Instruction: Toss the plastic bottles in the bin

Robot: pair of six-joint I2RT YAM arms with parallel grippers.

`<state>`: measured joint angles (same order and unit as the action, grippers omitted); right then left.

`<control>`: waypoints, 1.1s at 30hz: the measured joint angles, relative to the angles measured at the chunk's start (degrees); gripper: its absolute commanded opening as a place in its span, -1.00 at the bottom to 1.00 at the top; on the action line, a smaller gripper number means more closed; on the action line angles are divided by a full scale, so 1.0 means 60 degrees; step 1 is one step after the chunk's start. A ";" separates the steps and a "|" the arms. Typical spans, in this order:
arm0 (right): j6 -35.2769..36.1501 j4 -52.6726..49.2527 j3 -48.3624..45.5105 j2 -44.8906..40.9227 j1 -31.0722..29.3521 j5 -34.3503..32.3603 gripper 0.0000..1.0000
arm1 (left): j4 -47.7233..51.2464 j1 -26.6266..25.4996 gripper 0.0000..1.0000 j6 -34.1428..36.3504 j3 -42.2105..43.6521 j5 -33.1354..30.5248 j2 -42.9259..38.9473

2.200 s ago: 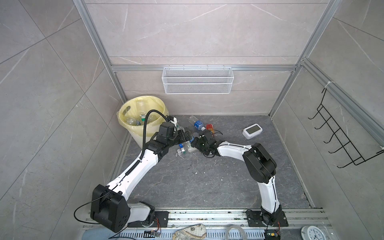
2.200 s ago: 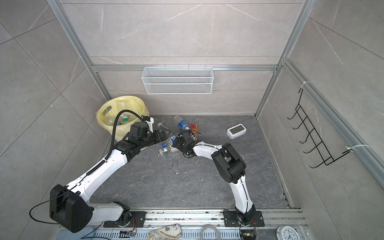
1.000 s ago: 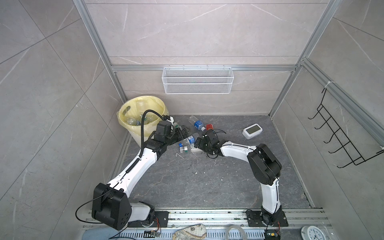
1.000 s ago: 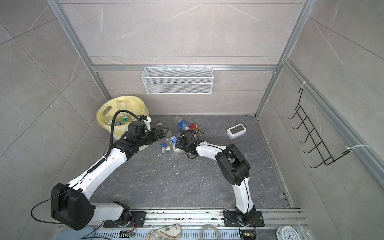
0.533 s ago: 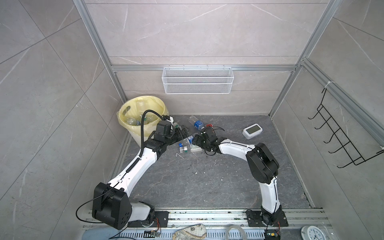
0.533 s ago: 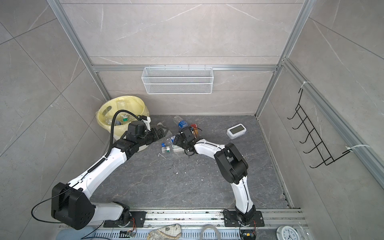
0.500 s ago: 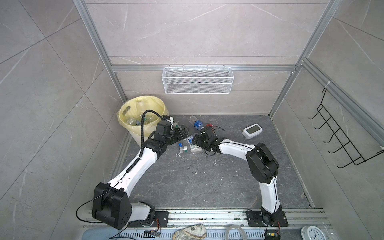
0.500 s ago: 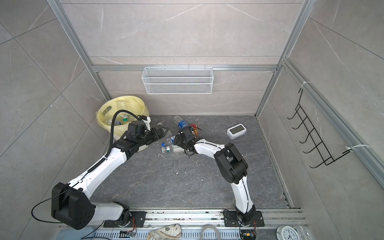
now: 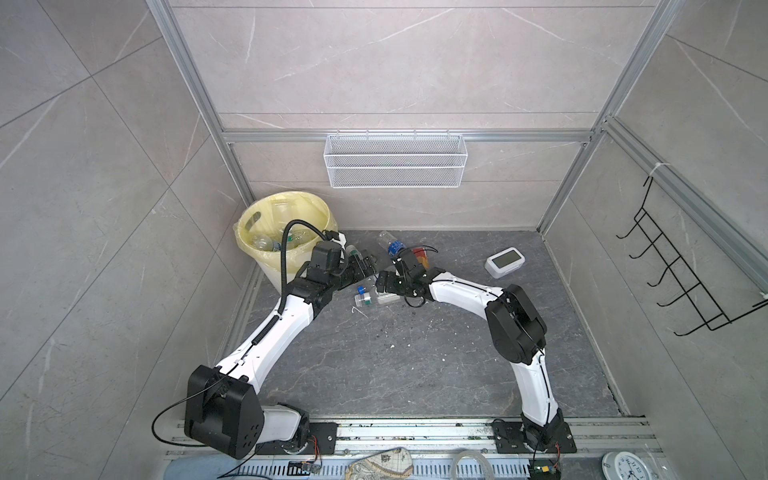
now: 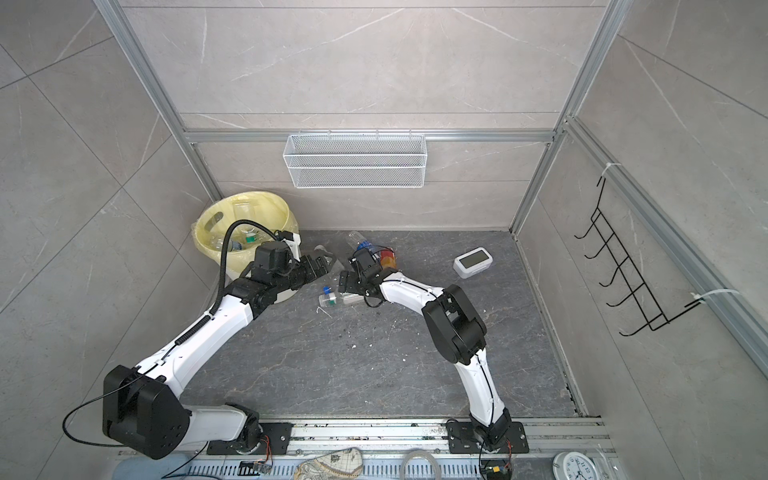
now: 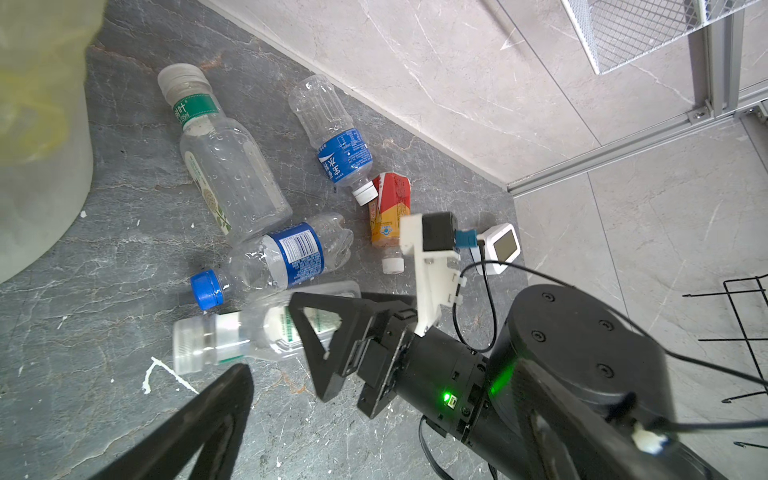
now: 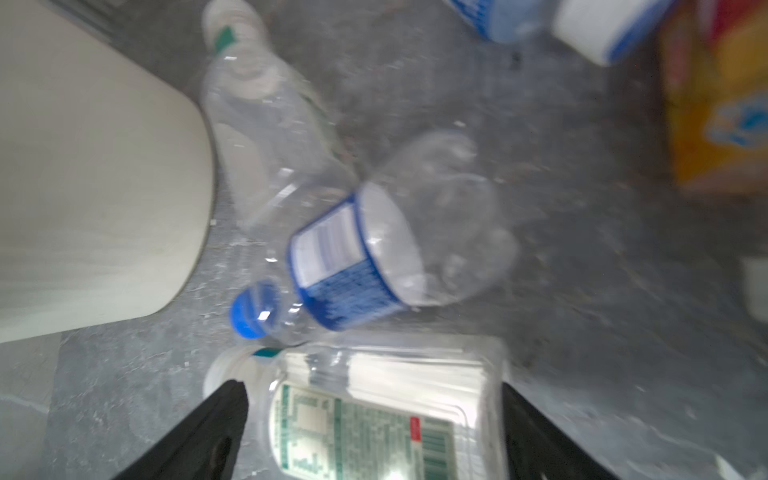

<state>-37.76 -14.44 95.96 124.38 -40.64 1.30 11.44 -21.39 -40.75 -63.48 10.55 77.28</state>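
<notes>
- Grey-tiled booth with a dark stone counter (image 9: 374, 365). In both top views, one bin (image 9: 282, 194) with a yellow liner sits in the back left corner. At least two clear bottles are inside; can't count deeper.
- Same views: left pincer (image 9: 368, 262) is spread wide and empty, just beside the bin. Right pincer (image 9: 381, 283) is also spread wide, low over the loose bottle cluster and close to the left one. One white clock (image 9: 505, 262) sits well apart. One wire basket (image 9: 395, 160) hangs on the back wall.
- Left wrist view: five bottles on the counter.
  - Two green-label: big green-label bottle (image 11: 228, 162) near the bin, second green-label bottle (image 11: 249, 336) under a right pincer finger.
  - Two blue-label: white-cap bottle (image 11: 338, 141) by the wall, blue-cap bottle (image 11: 286, 253) mid-cluster.
  - One orange-red bottle (image 11: 390, 208).
- Right wrist view (blurred): jaws straddle the second green-label bottle (image 12: 374, 415), which lies flat. No clear squeeze, so I read it as not held. Blue-cap bottle (image 12: 353, 257) is right beside it, touching or nearly.
- Risk: closing now may nudge or trap the blue-cap bottle. Thin, slick plastic can buckle and squirt out of the jaws.
- Risk: both pincers work the same patch, and the right arm's route to the bin runs past the left arm. A clash, or a drop short of the rim, looks plausible unless the left arm clears out.
</notes>
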 measured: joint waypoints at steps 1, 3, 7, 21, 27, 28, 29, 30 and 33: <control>0.0080 -0.0058 0.0106 0.0018 -0.0040 0.0000 0.90 | 0.0000 0.0007 0.99 -0.0004 0.0000 0.0015 0.0000; 0.0237 -0.0215 0.0229 0.0018 -0.0124 -0.0040 0.92 | 0.0004 0.0018 1.00 -0.0004 0.0000 0.0018 0.0000; 0.0277 -0.0302 -0.0069 -0.0098 -0.0142 -0.0189 0.96 | 0.0000 0.0062 1.00 -0.0004 0.0000 0.0018 0.0000; -0.2259 0.0466 -0.3020 -0.2503 -0.0219 -0.0936 0.99 | -0.0109 0.0262 0.99 -0.0222 0.0018 0.0095 0.0000; -0.4295 0.1392 -0.3075 -0.2506 -0.0350 -0.0831 0.99 | -0.0149 0.0262 1.00 -0.0226 0.0058 0.0095 0.0004; -0.4608 0.1497 -0.3078 -0.2506 -0.0350 -0.0831 0.99 | -0.0153 0.0262 1.00 -0.0229 0.0058 0.0095 0.0004; -0.4936 0.1614 -0.3078 -0.2499 -0.0350 -0.0831 0.99 | -0.0157 0.0262 0.99 -0.0237 0.0058 0.0095 0.0004; -0.5238 0.1719 -0.3078 -0.2484 -0.0350 -0.0834 0.99 | -0.0168 0.0262 1.00 -0.0251 0.0058 0.0098 0.0007; -0.6073 0.1865 -0.3013 -0.2310 -0.0350 -0.0838 0.99 | -0.0204 0.0262 0.99 -0.0262 0.0058 0.0109 0.0047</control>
<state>-74.19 -3.25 77.89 110.52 -42.74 -3.73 10.22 -19.81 -42.33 -63.13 11.20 77.56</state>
